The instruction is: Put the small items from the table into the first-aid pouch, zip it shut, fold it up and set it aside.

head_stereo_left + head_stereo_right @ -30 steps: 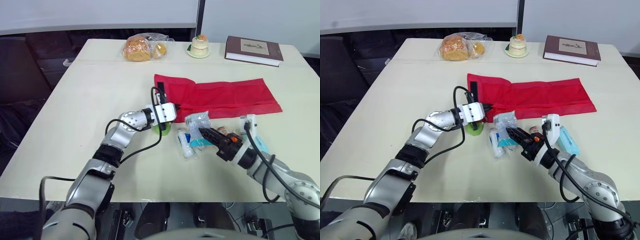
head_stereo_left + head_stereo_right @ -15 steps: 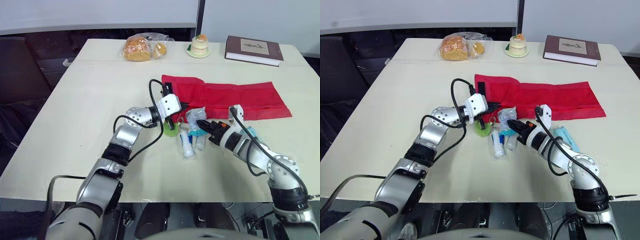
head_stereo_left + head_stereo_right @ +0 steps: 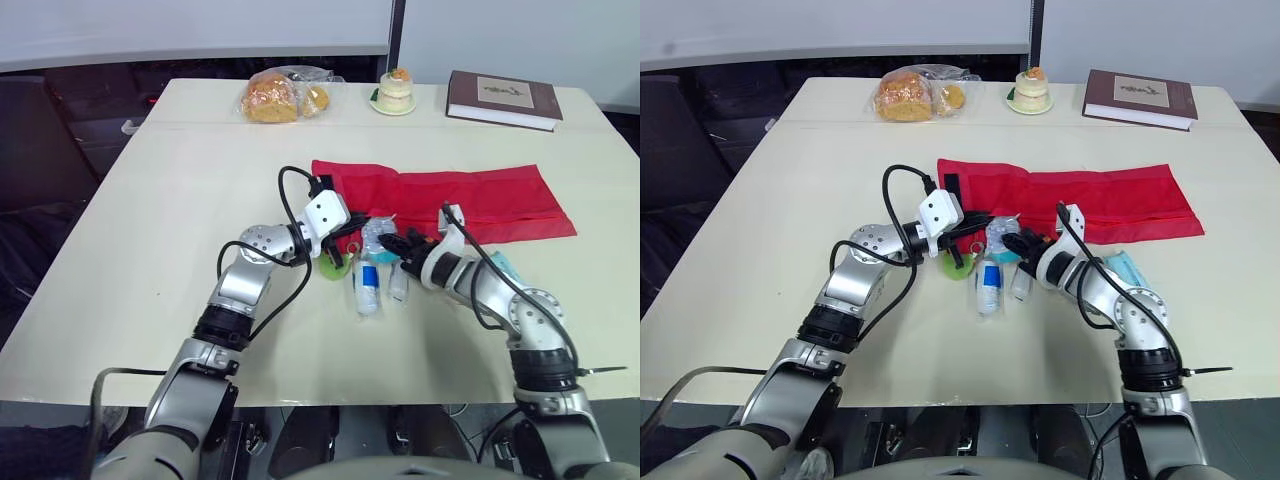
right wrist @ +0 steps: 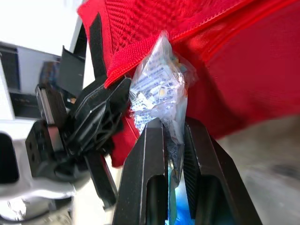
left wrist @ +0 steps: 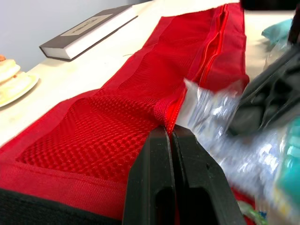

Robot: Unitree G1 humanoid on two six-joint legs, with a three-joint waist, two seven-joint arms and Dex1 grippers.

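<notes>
Left eye view, nearest the robot: a white tube with a blue label (image 3: 366, 290) and a small clear vial (image 3: 398, 283) lie loose on the worktop (image 3: 180, 200). A green item (image 3: 334, 265) lies just beside them and a teal packet (image 3: 507, 266) lies off to the right. None of these is packed yet.

Just beyond them the two hands meet at the mouth of the first-aid pouch (image 3: 470, 195), which lies flat and unfolded across the middle of the worktop. The left hand (image 5: 171, 133) is clenched on the red zip edge at the pouch's open end, lifting the lip. The right hand (image 4: 173, 129) is grasping a clear packet (image 4: 159, 89) by its lower part. The packet's upper end is against the raised zip edge, apparently at the opening rather than inside.

The step in hand looks like feeding this packet in. To do it well, the left hand should hold the lip raised and taut so the mouth gapes. The right should slide the packet in low, along the pouch's length, and let go only once it is past the zip teeth. The crinkly film may snag on the zip or spring back out.

At the far edge sit a bag of bread (image 3: 282, 97), a small cake (image 3: 397, 88) and a book (image 3: 503, 98), none of them part of the job.
</notes>
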